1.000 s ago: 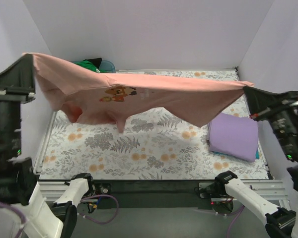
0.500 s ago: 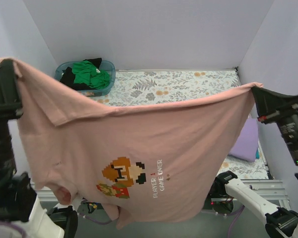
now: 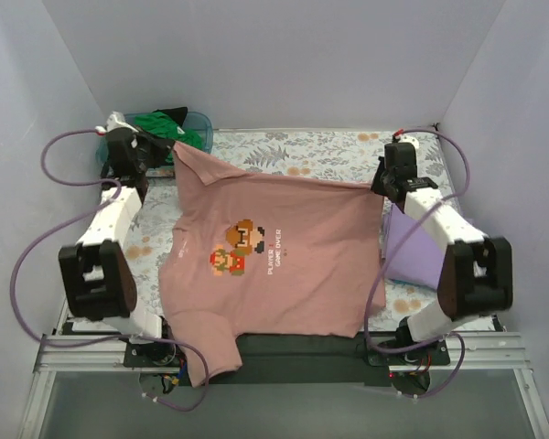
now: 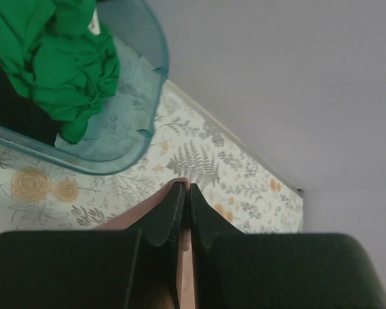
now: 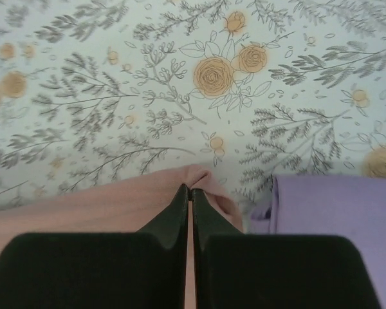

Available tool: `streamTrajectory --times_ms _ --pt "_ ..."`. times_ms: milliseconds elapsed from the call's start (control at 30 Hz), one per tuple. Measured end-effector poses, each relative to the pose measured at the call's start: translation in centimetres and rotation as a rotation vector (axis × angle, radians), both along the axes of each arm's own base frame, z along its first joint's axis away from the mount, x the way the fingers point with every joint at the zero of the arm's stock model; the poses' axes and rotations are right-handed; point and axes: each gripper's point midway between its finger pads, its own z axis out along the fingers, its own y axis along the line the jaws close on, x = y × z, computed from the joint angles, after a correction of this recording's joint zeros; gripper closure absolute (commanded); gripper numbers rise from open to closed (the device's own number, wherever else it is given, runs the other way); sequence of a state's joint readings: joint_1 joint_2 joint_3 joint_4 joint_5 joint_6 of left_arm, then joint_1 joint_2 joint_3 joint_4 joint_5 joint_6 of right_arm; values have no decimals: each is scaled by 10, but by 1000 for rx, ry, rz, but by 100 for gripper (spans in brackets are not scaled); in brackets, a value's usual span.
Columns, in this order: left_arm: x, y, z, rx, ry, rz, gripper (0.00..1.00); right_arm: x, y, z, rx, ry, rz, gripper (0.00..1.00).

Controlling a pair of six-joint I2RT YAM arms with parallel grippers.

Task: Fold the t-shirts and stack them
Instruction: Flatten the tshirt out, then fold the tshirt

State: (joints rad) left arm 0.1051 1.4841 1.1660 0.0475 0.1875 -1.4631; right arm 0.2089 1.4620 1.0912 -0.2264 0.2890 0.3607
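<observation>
The dusty pink t-shirt (image 3: 274, 265), with a pixel figure and white chest text, lies spread face up across the table, its near part hanging over the front edge. My left gripper (image 3: 171, 146) is shut on its far left corner (image 4: 180, 187), low by the basket. My right gripper (image 3: 382, 186) is shut on its far right corner (image 5: 199, 177), low over the cloth. A folded lavender t-shirt (image 3: 430, 242) lies at the right, also in the right wrist view (image 5: 338, 212). Green (image 3: 165, 128) and black tees lie in the basket; the green one (image 4: 58, 64) also shows in the left wrist view.
The teal plastic basket (image 3: 199, 120) stands at the far left corner, also in the left wrist view (image 4: 125, 145). The floral table cloth (image 3: 302, 151) covers the table. Grey walls close in the far, left and right sides.
Both arms have swung the pink t-shirt from held high and stretched in the air down and away, laying it flat on the table. Both grippers still hold its corners.
</observation>
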Motion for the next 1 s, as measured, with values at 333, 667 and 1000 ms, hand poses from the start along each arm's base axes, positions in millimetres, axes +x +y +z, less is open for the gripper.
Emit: streamTrajectory --times_ms 333,667,1000 --pt "68 -23 -148 -18 234 -81 100 82 10 -96 41 146 106 99" --pt "60 -43 -108 1 138 -91 100 100 15 -62 41 56 168 99" --pt "-46 -26 -75 -41 194 43 100 49 10 -36 40 129 190 99"
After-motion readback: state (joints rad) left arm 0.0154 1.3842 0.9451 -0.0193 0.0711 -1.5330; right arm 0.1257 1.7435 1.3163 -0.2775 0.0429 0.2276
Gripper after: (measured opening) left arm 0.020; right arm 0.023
